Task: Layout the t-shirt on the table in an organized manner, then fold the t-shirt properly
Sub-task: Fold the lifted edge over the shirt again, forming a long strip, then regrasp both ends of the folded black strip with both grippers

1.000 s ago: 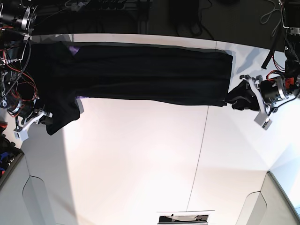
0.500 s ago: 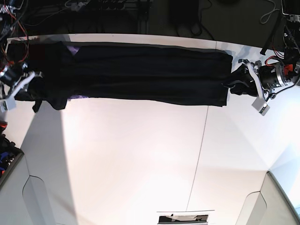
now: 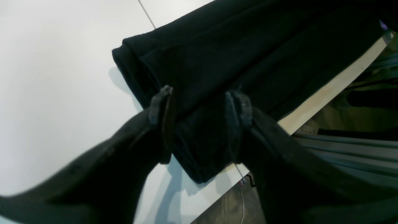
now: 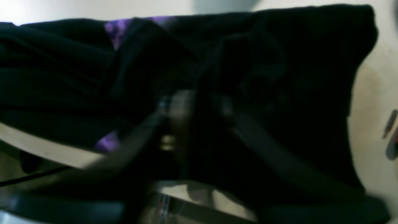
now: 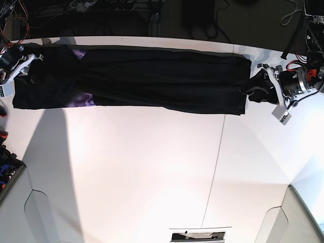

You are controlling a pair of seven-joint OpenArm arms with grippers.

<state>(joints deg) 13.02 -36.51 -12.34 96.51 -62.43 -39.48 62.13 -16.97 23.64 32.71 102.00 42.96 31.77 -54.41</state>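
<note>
The black t-shirt (image 5: 162, 81) lies as a long folded band along the far side of the white table (image 5: 152, 172). Bits of its purple patch (image 5: 83, 101) show near the left end. My left gripper (image 5: 251, 91) is at the band's right end. In the left wrist view (image 3: 200, 105) its fingers (image 3: 161, 107) are part open over a folded bunch of the shirt (image 3: 217, 62) near the table's edge. My right gripper (image 5: 23, 63) is at the band's left end. In the blurred right wrist view (image 4: 196, 109) it is shut in dark cloth (image 4: 279, 77).
A thin dark seam (image 5: 217, 152) crosses the table. Cables and dark equipment (image 5: 126, 15) lie beyond the far edge. A dark bin with red and blue parts (image 5: 6, 169) stands at the left edge. A small card (image 5: 197, 235) sits at the near edge.
My right gripper has carried the shirt's drooping left end from the near side up toward the far left corner, straightening the band. My left gripper shifted slightly at the right end.
</note>
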